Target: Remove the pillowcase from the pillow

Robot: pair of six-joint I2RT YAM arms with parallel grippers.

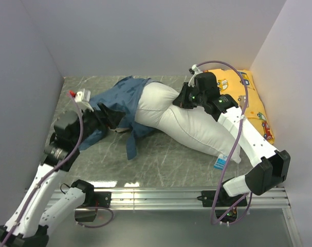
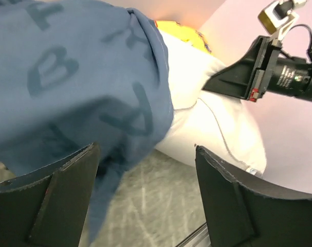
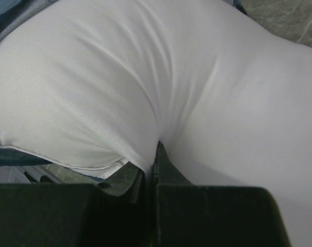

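Blue pillowcase (image 1: 122, 98) lies bunched on the table's (image 1: 166, 157) left half, at about 10 o'clock from the table's middle. It covers only the far-left end of the pillow (image 1: 189, 126). One loose strip of it trails down toward 6 o'clock. In the left wrist view the cloth (image 2: 68, 77) shows large letters in a darker blue and hangs in folds over the pillow's (image 2: 217, 128) white end.

From that covered end the pillow stretches bare across the middle of the table toward 4 o'clock. It is dented in the middle, and its small blue-and-white tag (image 1: 220, 163) sits at the near right corner.

The left gripper (image 1: 105, 118) is raised above the pillowcase folds at the cloth's 8 o'clock side. Seen from its own camera, the left gripper (image 2: 145, 149) has its fingers (image 2: 58, 200) spread wide, the cloth showing beyond the left one and nothing pinched between them.

The right gripper (image 1: 182, 99) bears on the pillow's far edge, at 12 o'clock of the dent. Its own camera shows the right gripper (image 3: 154, 154) pressed together on a ridge of the white cloth (image 3: 145, 77), which creases toward the pinch.

Behind the right arm, in the table's 2 o'clock corner, lies a yellow pillow (image 1: 251, 100) with a car print, touching the right wall.
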